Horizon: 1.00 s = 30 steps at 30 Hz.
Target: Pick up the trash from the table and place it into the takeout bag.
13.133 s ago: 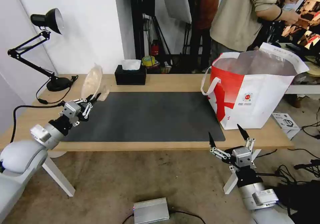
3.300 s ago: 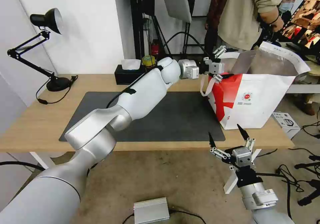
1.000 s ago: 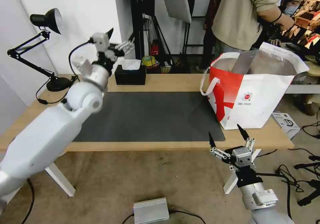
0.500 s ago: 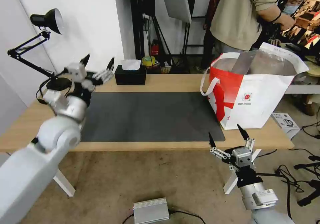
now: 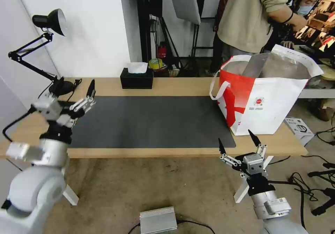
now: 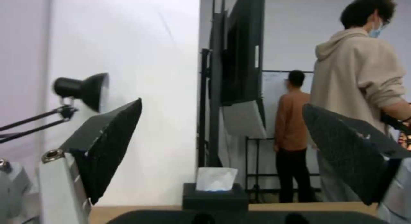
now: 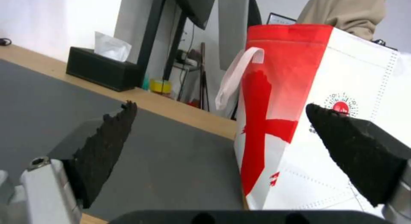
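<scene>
Swinging back from the bag side, the left gripper [image 5: 75, 92] now hangs over the left end of the table [image 5: 174, 86], by the left edge of the grey mat [image 5: 153, 120], fingers spread wide and holding nothing. Half a second ago it was higher and closer to the tissue box [image 5: 136, 78]; a few seconds back the whole arm was stretched across to the rim of the bag [image 5: 275, 101]. Way earlier it was pinching a clear lid, and that's gone from the gripper now. No trash shows on the table; the mat's bare, and I can't tell what's inside the bag from the head view. The bag stands upright on the right end of the table, overlapping the mat's right edge, mouth open, same spot as before. The right gripper [image 5: 240, 143] hasn't budged: parked below the front table edge near the bag, fingers wide apart, empty. The desk lamp [image 5: 52, 21] sits at the far left corner.
</scene>
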Tool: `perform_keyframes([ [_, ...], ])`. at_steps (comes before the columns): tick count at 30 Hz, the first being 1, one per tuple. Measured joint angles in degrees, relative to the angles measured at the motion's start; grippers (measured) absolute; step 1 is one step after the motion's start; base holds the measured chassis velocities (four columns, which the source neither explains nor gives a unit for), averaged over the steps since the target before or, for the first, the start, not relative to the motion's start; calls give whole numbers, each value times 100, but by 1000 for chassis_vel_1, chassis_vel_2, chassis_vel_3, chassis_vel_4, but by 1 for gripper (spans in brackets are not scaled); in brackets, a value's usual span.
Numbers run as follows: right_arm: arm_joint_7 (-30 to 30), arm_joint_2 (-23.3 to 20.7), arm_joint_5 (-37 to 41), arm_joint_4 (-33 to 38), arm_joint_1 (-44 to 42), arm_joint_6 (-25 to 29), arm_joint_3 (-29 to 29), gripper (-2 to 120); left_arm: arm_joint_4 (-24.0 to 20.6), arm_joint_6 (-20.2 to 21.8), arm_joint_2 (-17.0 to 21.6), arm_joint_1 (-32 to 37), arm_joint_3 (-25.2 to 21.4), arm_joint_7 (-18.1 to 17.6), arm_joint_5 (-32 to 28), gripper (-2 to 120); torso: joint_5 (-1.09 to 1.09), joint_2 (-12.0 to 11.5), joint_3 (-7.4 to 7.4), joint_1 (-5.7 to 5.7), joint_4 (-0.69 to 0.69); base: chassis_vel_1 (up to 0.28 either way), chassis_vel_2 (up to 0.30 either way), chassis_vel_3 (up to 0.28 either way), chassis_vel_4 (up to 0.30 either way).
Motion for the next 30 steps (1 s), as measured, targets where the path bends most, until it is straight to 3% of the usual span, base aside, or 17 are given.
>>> perform_keyframes([
  [8,0,0,0,0,0,0,0,100,-209,-441,-780,715,-236,510,445,100,1,0,0,0,0,0,0,0,0],
  [10,0,0,0,0,0,0,0,100,-201,-800,-1111,989,-12,751,705,100,0,0,0,0,1,0,0,0,0],
  [20,0,0,0,0,0,0,0,100,-125,-1381,-1651,1204,524,1211,1226,100,1,0,0,0,0,0,0,0,0],
  [23,0,0,0,0,0,0,0,100,76,-1629,-1935,1386,810,1481,1502,100,0,0,0,1,1,0,0,0,0],
  [30,0,0,0,0,0,0,0,100,282,-1670,-2035,1468,1088,1766,1741,100,0,0,0,1,0,0,0,0,0],
])
